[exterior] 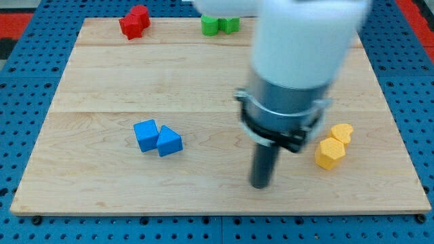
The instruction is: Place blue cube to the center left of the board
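A blue cube lies on the wooden board at the view's lower left of centre. A second blue block, wedge-like, touches its right side. My tip rests on the board near the view's bottom, well to the right of both blue blocks and apart from them. The rod hangs from the large white and grey arm that fills the view's upper right.
Two red blocks sit at the board's top left edge. Two green blocks sit at the top centre, partly beside the arm. A yellow hexagonal block and a yellow heart-shaped block lie to the right of my tip.
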